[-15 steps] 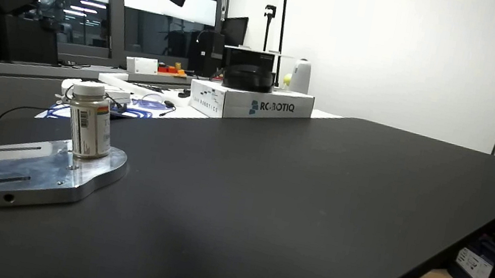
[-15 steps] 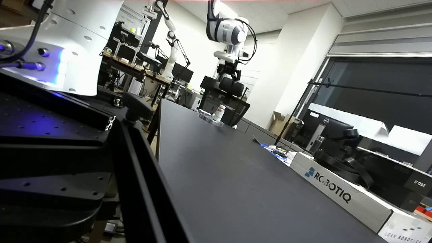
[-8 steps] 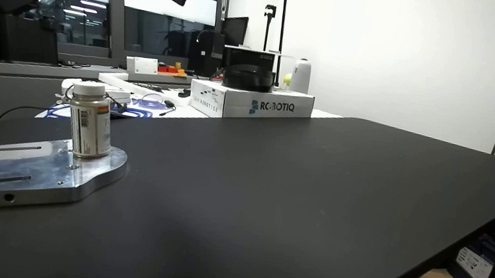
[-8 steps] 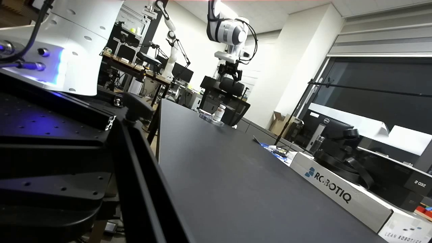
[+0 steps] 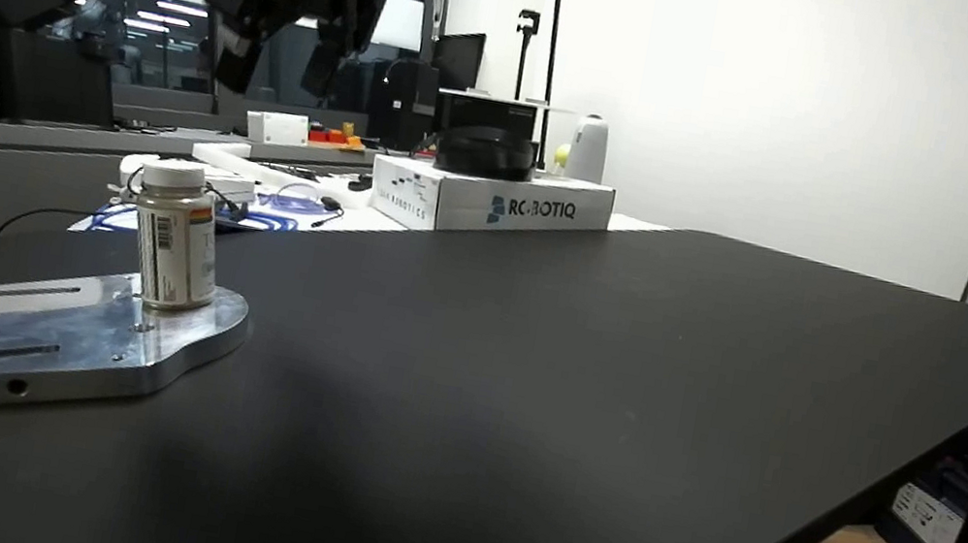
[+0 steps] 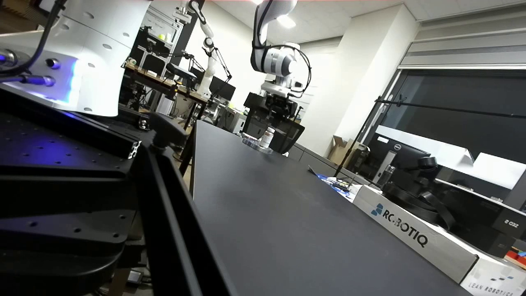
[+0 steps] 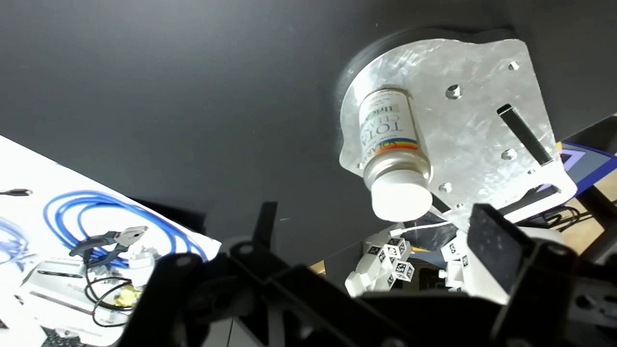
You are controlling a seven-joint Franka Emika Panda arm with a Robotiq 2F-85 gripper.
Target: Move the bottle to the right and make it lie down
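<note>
The bottle (image 5: 178, 250) is silvery-grey with a white cap and stands upright on the rounded end of a shiny metal plate (image 5: 72, 321). The bottle shows small in an exterior view (image 6: 267, 138) and close up in the wrist view (image 7: 391, 125), with its label and rainbow band. My gripper (image 5: 277, 72) is open and empty, above the bottle and apart from it. In the wrist view its fingers (image 7: 499, 246) stand wide apart, with the bottle's cap seen between them beyond the tips.
The black table (image 5: 575, 375) extends to the right of the plate. A white Robotiq box (image 5: 524, 207) lies along the table's far side. Blue cables (image 7: 96, 202) and pliers (image 7: 108, 243) lie on a white surface beside the table.
My gripper has moved down towards the table over the last half second and has turned somewhat. It stays open. The bottle and plate have not moved.
</note>
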